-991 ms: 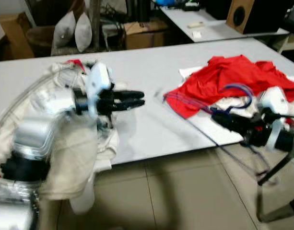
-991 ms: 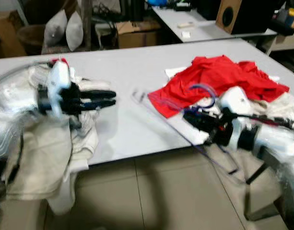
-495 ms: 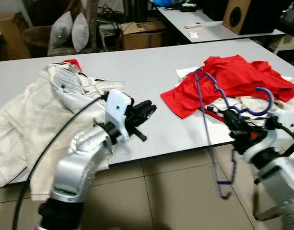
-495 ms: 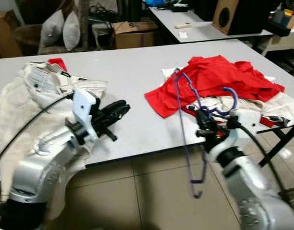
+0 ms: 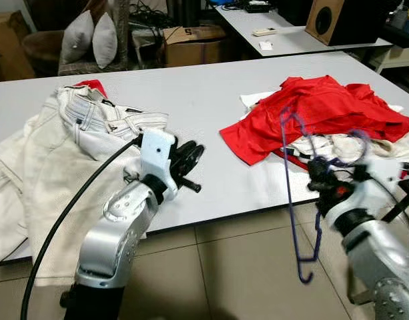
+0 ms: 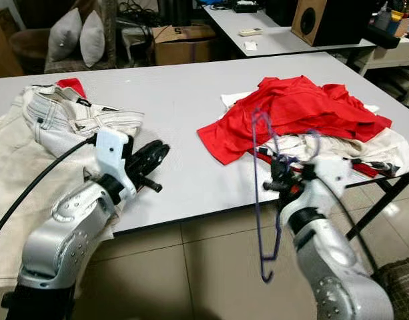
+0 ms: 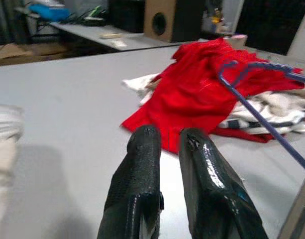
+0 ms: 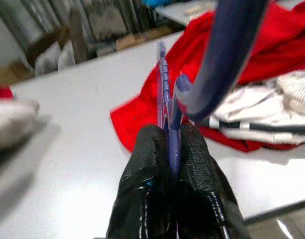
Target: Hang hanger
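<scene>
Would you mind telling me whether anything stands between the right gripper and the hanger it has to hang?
Nothing visible does: the right gripper is already shut on the purple hanger, which it holds off the table's front edge beside the red garment. No rail or hook to hang it on is in view.

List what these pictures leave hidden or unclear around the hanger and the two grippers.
- Where the hanger is to be hung: no rail in the eye views.
- Hanger's hook: blurred, cut off by the right wrist view's top edge.
- Clothes under the red garment: mostly covered by it.
- Right gripper is shut on the hanger; left gripper holds nothing.
</scene>
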`<state>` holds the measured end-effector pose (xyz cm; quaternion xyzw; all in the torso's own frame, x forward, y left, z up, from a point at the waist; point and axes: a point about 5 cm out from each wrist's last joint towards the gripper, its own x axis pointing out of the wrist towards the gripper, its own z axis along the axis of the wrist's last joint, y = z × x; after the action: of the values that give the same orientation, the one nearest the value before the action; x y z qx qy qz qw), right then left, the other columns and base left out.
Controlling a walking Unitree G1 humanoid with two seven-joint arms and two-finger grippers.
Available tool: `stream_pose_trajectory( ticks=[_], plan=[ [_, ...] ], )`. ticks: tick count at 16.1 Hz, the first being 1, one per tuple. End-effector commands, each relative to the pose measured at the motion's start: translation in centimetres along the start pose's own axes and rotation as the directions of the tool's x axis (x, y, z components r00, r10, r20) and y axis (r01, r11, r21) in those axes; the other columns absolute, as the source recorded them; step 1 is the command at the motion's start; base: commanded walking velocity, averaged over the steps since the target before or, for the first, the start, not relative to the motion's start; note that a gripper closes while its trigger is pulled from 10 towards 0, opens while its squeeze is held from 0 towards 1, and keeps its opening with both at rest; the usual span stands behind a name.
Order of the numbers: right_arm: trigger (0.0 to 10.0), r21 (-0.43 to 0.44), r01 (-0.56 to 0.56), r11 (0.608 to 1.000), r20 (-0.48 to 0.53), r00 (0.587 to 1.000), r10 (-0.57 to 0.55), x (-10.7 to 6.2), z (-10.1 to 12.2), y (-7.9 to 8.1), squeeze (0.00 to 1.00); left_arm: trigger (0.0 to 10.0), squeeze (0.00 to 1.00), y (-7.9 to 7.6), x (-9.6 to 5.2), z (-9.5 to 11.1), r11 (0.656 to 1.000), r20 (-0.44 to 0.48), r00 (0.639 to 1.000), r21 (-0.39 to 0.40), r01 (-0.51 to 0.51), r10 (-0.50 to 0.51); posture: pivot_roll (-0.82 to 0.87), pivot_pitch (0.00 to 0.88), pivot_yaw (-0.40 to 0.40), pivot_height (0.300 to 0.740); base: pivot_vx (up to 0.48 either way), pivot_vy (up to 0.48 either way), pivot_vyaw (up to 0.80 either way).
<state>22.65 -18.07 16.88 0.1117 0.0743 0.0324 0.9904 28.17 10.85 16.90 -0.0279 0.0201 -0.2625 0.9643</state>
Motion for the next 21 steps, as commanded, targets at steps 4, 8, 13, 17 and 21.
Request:
stream_pose_trajectory(
  ticks=[4, 8, 13, 17, 21],
  plan=[
    [10.0, -0.050, 0.028, 0.998, 0.050, 0.998, -0.025, 0.0, 0.9, 0.1, 0.00, 10.0, 0.00, -0.2, -0.2, 0.2, 1.000, 0.025, 1.000, 0.012, -0.008, 0.008, -0.02, 0.000, 0.023, 0.740, 0.000, 0.000, -0.60],
    [10.0, -0.133, 0.029, 0.991, 0.128, 0.992, -0.012, -0.3, 1.9, 0.0, 0.00, 10.0, 0.00, -0.4, -0.1, -0.1, 1.000, 0.032, 0.999, 0.029, -0.009, 0.008, -0.03, 0.000, 0.008, 0.740, 0.000, 0.000, -0.80],
    [10.0, -0.029, 0.012, 1.000, 0.106, 0.994, -0.009, -0.6, 1.1, 0.0, 0.00, 10.0, 0.00, -0.9, -0.6, 0.1, 0.999, 0.086, 0.996, 0.041, 0.015, -0.019, -0.03, 0.000, -0.012, 0.740, 0.109, 0.000, -0.75],
    [10.0, -0.058, 0.005, 0.998, 0.086, 0.996, 0.000, -0.8, 0.8, 0.1, 0.00, 10.0, 0.00, -1.2, -0.3, -0.8, 0.999, 0.061, 0.998, 0.042, 0.013, -0.016, -0.05, 0.000, -0.002, 0.740, 0.348, 0.000, 0.00],
    [10.0, -0.143, 0.036, 0.989, 0.124, 0.992, -0.018, -1.0, 1.0, 0.1, 0.00, 10.0, 0.00, -1.3, -0.1, -1.2, 0.999, 0.049, 0.999, 0.041, 0.017, -0.019, -0.07, 0.000, 0.012, 0.740, 0.360, 0.000, 0.00]
  ],
)
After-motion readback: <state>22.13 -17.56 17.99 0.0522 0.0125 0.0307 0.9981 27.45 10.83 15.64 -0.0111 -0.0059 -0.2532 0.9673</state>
